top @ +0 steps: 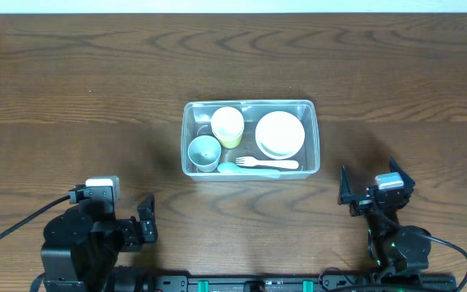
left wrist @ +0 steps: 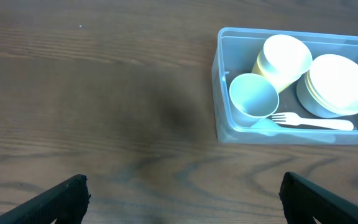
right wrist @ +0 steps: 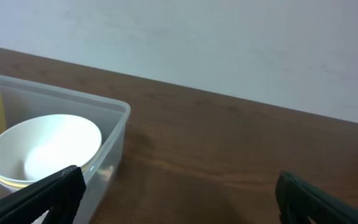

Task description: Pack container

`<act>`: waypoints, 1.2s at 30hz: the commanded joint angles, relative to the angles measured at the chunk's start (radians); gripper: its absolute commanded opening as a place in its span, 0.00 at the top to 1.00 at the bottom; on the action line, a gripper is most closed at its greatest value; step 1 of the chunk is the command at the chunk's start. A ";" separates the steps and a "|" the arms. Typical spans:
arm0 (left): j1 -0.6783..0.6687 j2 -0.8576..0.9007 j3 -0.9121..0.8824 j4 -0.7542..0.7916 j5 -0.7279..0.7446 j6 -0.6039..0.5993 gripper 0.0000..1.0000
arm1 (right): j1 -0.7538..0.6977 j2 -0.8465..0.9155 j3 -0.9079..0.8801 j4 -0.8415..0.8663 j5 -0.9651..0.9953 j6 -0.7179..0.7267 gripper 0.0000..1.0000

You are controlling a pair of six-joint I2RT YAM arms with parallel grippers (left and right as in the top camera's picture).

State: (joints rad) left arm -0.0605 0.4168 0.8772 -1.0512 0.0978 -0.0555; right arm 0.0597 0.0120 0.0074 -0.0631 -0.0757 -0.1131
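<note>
The clear plastic container (top: 314, 138) stands at the table's middle. It holds a pale yellow cup (top: 227, 126), a pale blue cup (top: 203, 152), stacked white bowls (top: 280, 134) and a white fork (top: 267, 164) over a pale blue utensil (top: 230, 169). It also shows in the left wrist view (left wrist: 219, 93) and the right wrist view (right wrist: 114, 146). My left gripper (top: 147, 219) is open and empty at the near left, well short of the container. My right gripper (top: 371, 188) is open and empty at the near right, beside the container's right end.
The dark wooden table (top: 71, 97) runs to a white wall (right wrist: 229, 43) at the back. Both arm bases sit at the near edge, with a black cable (top: 6, 231) at the left.
</note>
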 commanded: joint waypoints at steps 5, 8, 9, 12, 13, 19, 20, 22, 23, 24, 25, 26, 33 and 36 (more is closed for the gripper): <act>0.004 -0.003 0.001 -0.003 -0.008 -0.009 0.02 | 0.009 -0.006 -0.002 -0.003 -0.004 -0.012 0.01; 0.004 -0.003 0.001 -0.003 -0.008 -0.009 0.02 | 0.009 -0.006 -0.002 -0.004 -0.004 -0.012 0.01; 0.004 -0.003 0.001 -0.003 -0.008 -0.009 0.02 | 0.009 -0.006 -0.002 -0.003 -0.004 -0.012 0.01; 0.004 -0.003 0.001 -0.003 -0.008 -0.009 0.02 | 0.009 -0.006 -0.002 -0.004 -0.004 -0.012 0.01; 0.004 -0.003 0.001 -0.003 -0.008 -0.009 0.02 | 0.009 -0.006 -0.002 -0.004 -0.003 -0.012 0.01; 0.005 -0.005 0.001 -0.013 -0.044 0.033 0.02 | 0.009 -0.006 -0.002 -0.003 -0.004 -0.012 0.01; 0.005 -0.011 0.001 -0.024 -0.062 0.048 0.02 | 0.009 -0.006 -0.002 -0.004 -0.004 -0.012 0.01; 0.005 -0.035 -0.004 -0.037 -0.063 0.048 0.02 | 0.009 -0.006 -0.002 -0.003 -0.003 -0.012 0.01; 0.007 -0.051 -0.013 -0.040 -0.063 0.048 0.02 | 0.009 -0.006 -0.002 -0.004 -0.004 -0.012 0.01; 0.012 -0.071 -0.025 -0.032 -0.061 0.048 0.02 | 0.009 -0.006 -0.002 -0.004 -0.003 -0.012 0.01; 0.021 -0.100 -0.046 -0.015 -0.061 0.048 0.02 | 0.009 -0.006 -0.002 -0.004 -0.003 -0.012 0.01; 0.031 -0.131 -0.072 0.002 -0.061 0.048 0.02 | 0.009 -0.006 -0.002 -0.004 -0.004 -0.012 0.01; 0.079 -0.352 -0.305 0.086 -0.060 0.047 0.02 | 0.009 -0.006 -0.002 -0.004 -0.004 -0.012 0.01; 0.085 -0.416 -0.402 0.190 -0.061 0.048 0.02 | 0.009 -0.006 -0.002 -0.004 -0.004 -0.012 0.01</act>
State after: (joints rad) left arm 0.0158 0.0517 0.5415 -0.9142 0.0479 -0.0242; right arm 0.0597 0.0116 0.0074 -0.0635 -0.0753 -0.1143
